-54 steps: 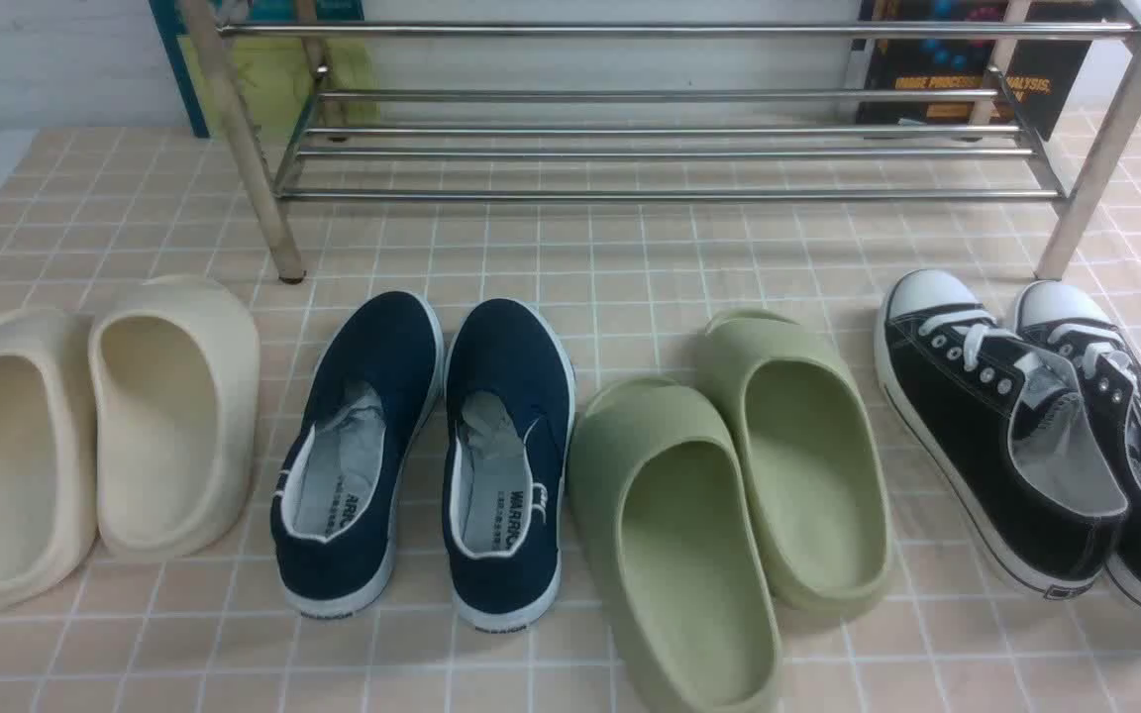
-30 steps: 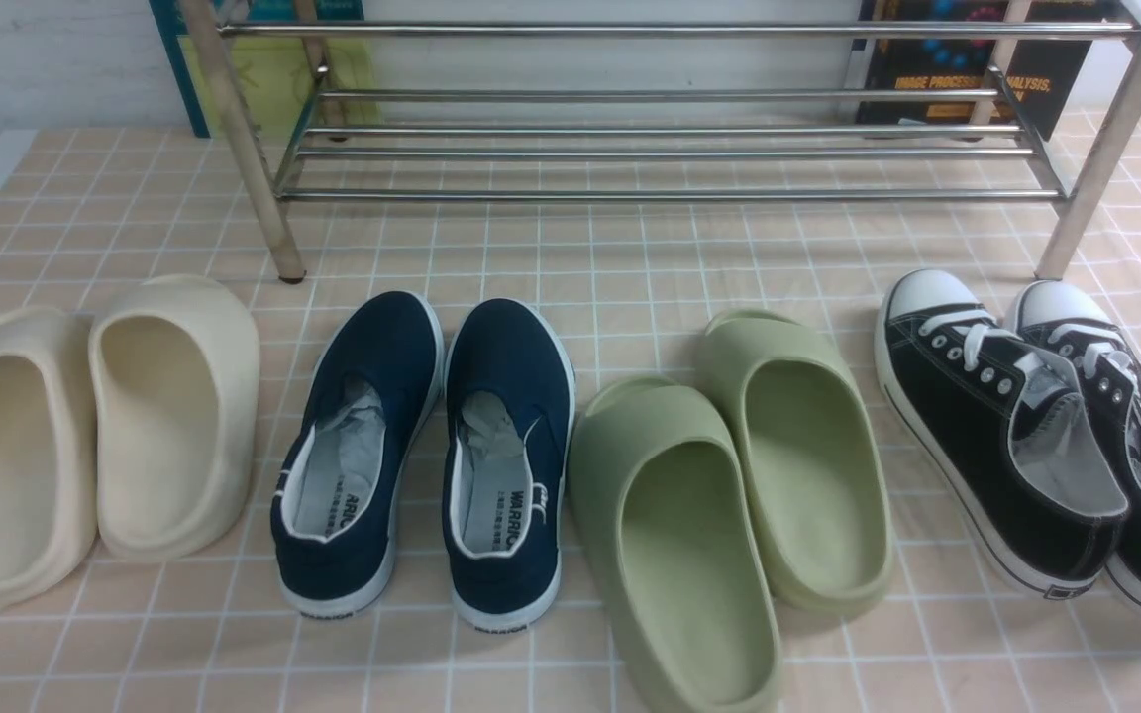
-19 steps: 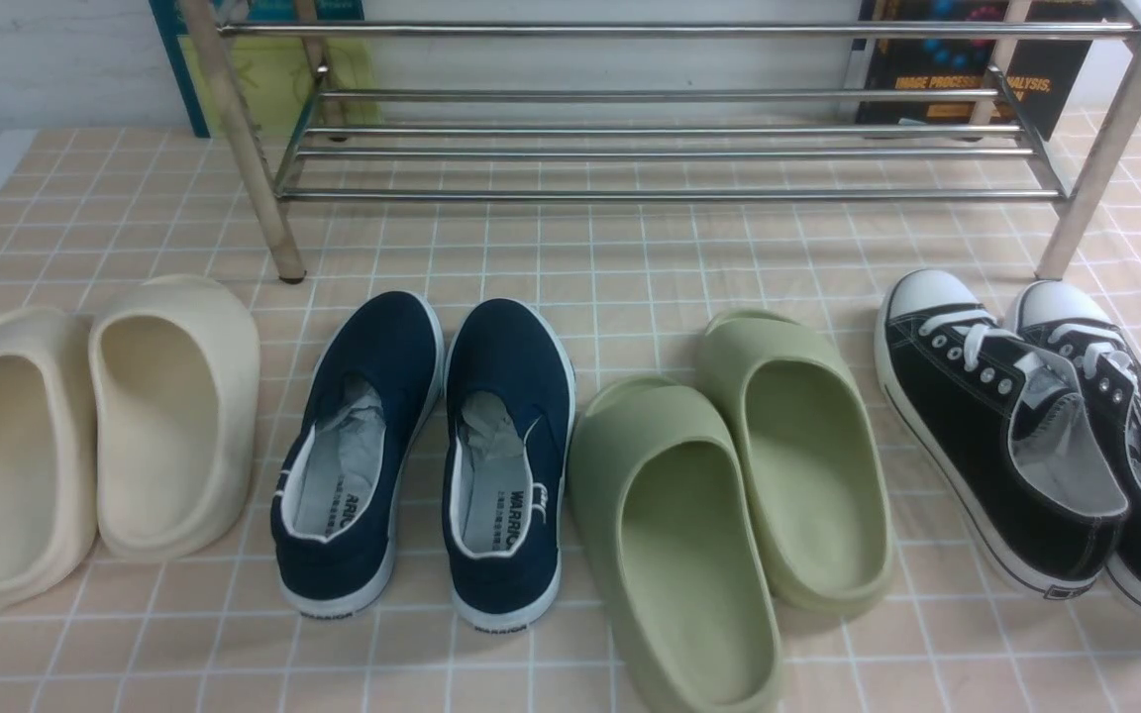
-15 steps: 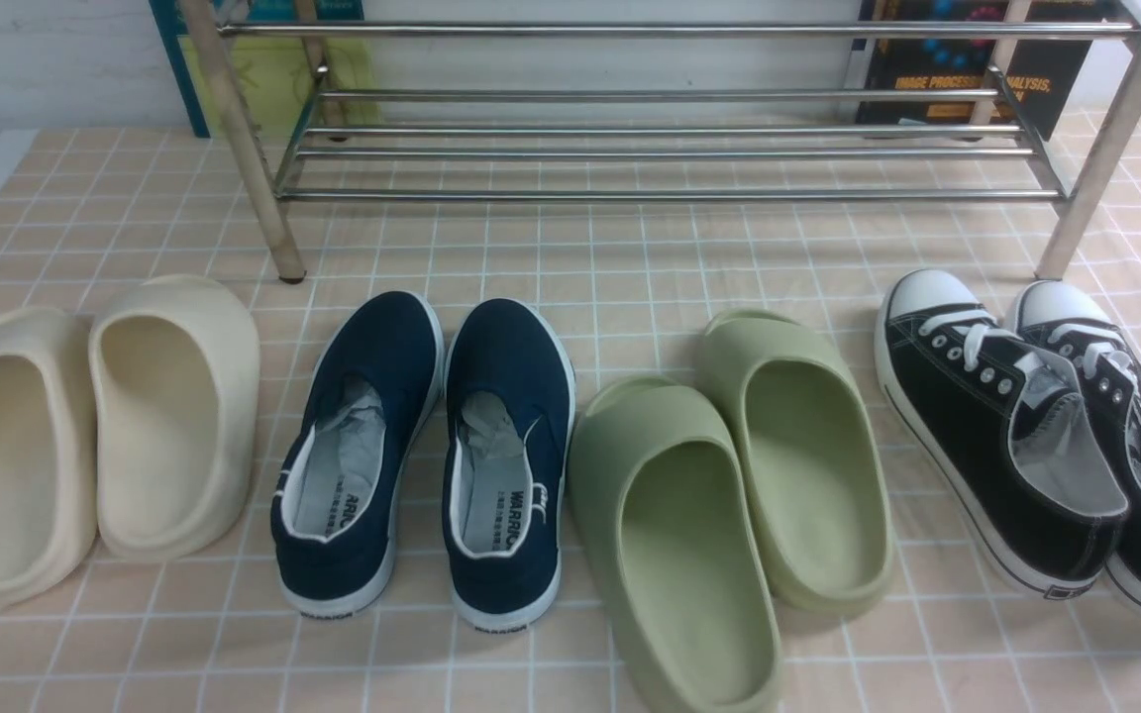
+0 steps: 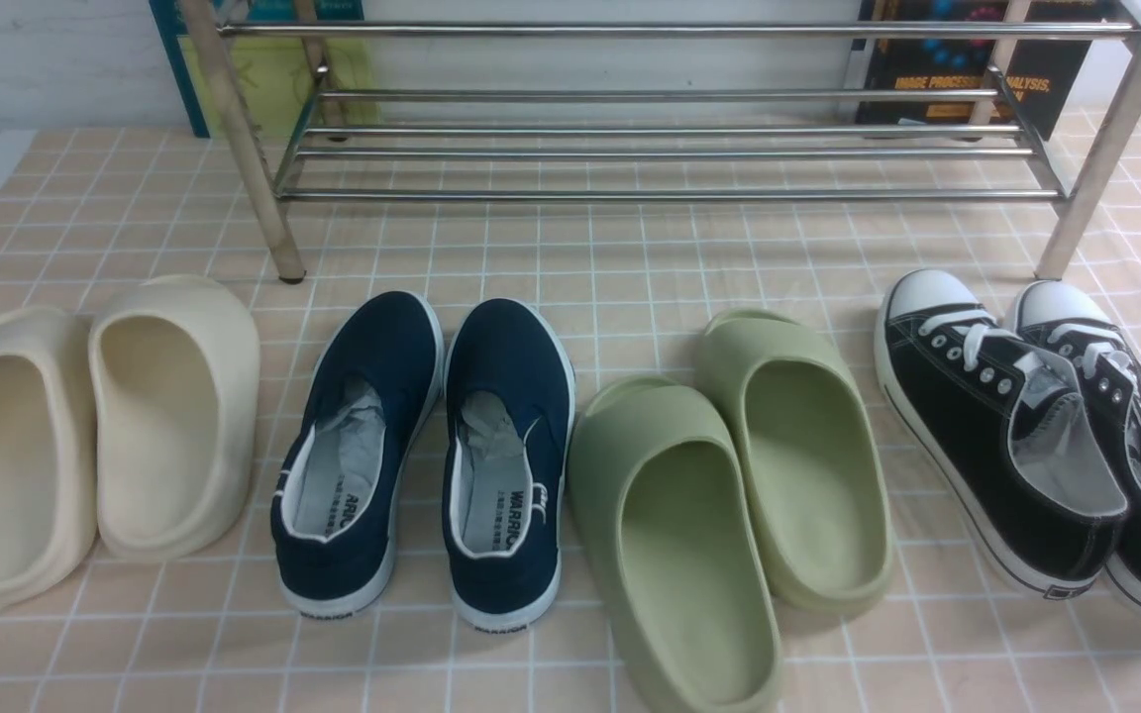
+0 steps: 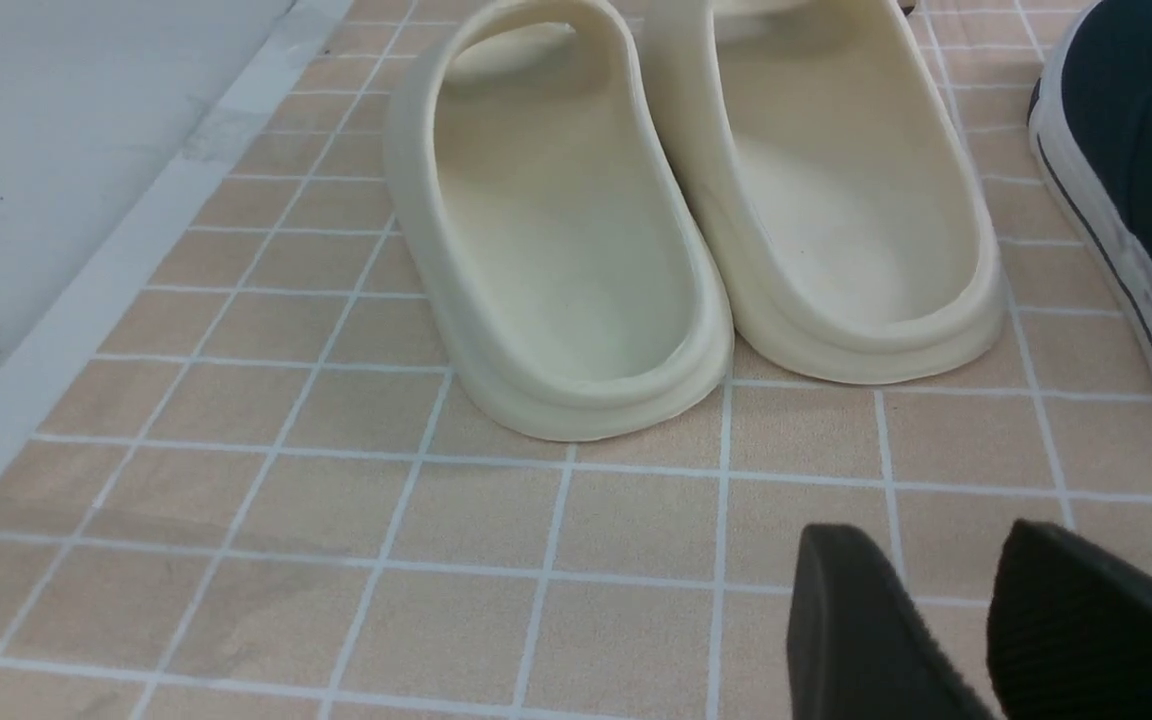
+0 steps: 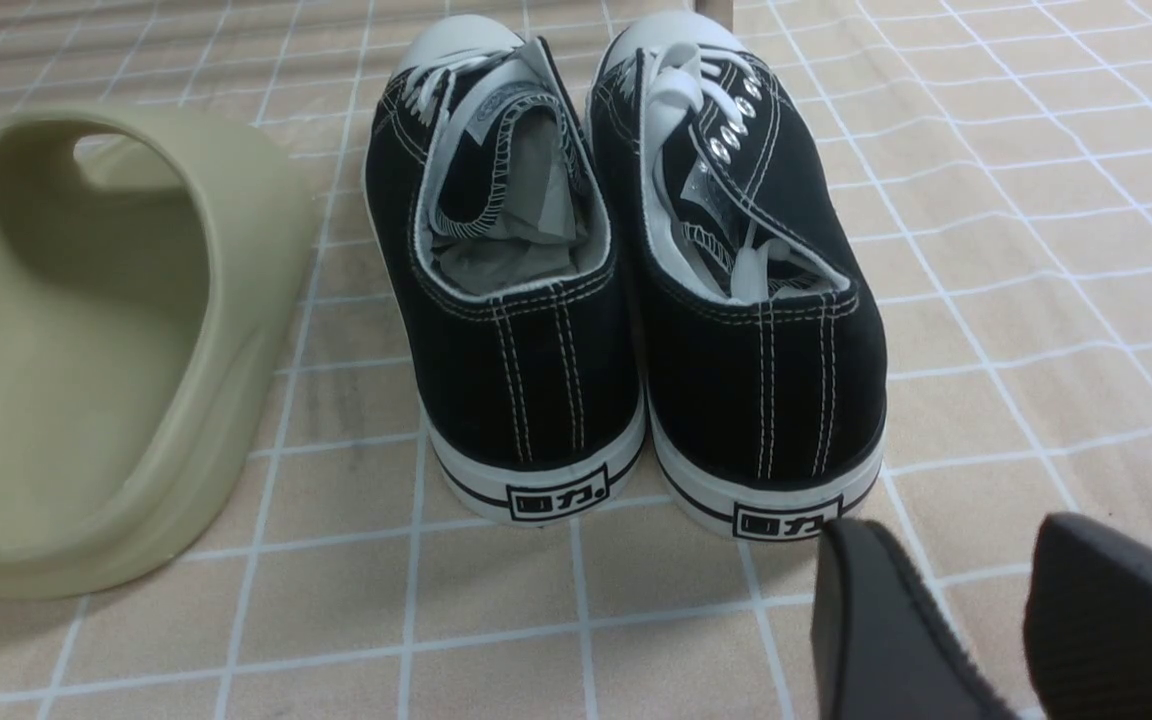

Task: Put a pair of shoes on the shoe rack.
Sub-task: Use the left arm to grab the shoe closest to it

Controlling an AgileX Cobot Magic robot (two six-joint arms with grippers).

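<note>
Still to begin, it seems, with reaching for the navy shoes (image 5: 358, 465) below the rack (image 5: 670, 195) called for next; both pincers, left (image 6: 946, 560) and right (image 7: 976, 550), poised low near the floor (image 6: 336, 600), fingers parted slightly, holding nothing.

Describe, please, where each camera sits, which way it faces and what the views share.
Front: between the arms, facing forward over four pairs to the steel rack; a dark tip shows at the lower left corner.
Left wrist: on that arm, facing the cream clogs; its open gripper shows.
Right wrist: on that arm, facing the black sneakers; its open gripper shows.
Front shares each pair with one wrist view.
</note>
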